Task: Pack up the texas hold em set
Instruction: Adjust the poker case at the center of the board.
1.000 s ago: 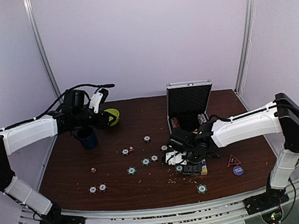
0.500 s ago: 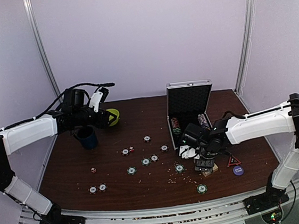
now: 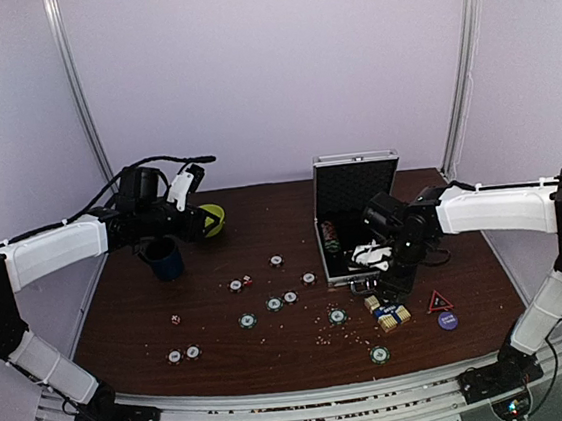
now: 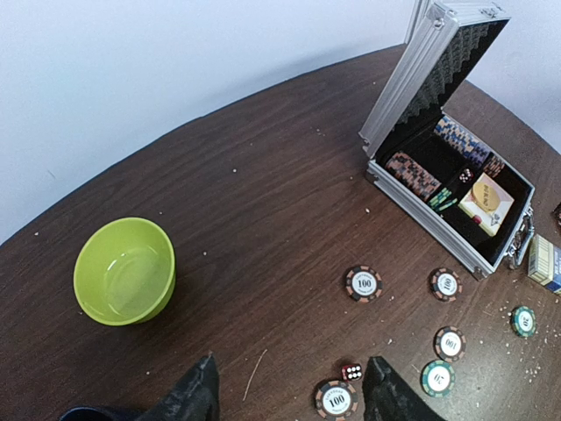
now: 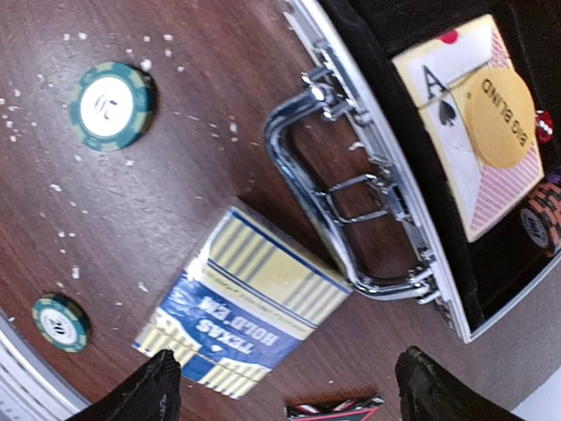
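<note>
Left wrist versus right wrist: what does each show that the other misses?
Left wrist only: the green bowl, the raised lid and a loose red die. Right wrist only: the whole card box with its title. Both: the open case with the deck and yellow button inside.
</note>
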Tool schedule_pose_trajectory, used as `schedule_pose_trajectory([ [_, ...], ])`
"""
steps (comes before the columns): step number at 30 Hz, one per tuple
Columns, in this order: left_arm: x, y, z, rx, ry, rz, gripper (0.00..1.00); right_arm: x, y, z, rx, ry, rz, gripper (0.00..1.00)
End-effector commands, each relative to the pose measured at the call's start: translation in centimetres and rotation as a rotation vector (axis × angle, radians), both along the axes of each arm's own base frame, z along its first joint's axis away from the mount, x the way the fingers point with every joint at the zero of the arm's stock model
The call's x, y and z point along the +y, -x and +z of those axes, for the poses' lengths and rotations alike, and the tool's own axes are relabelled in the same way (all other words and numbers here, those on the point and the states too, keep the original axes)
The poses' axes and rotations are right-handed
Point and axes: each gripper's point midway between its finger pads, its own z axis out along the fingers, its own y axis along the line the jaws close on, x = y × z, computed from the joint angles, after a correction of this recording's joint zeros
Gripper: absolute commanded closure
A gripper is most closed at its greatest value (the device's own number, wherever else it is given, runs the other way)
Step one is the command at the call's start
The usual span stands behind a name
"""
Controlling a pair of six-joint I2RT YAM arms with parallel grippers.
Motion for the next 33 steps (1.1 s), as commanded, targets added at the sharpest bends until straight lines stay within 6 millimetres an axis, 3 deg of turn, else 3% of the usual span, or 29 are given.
schedule_pose_trajectory([
  [1,-0.7,-0.2,2.1,-0.049,0.027,-0.022,0.44,0.4,2.9,-1.4,0.194,-0.019,-0.028,0.14],
  [12,-0.6,-0.2,2.4,-0.055,0.030,-0.021,0.44,-2.3,0.7,-2.7,0.217,0.003,-0.186,0.08],
  [21,-0.6,-0.1,2.6,-0.060,0.030,-0.022,0.44,0.6,2.8,-3.2,0.380,-0.094,-0.085,0.09],
  [33,-0.7,-0.1,2.4,-0.055,0.030,-0.025,0.43,4.6,4.2,-4.2,0.292,-0.050,0.111,0.12],
])
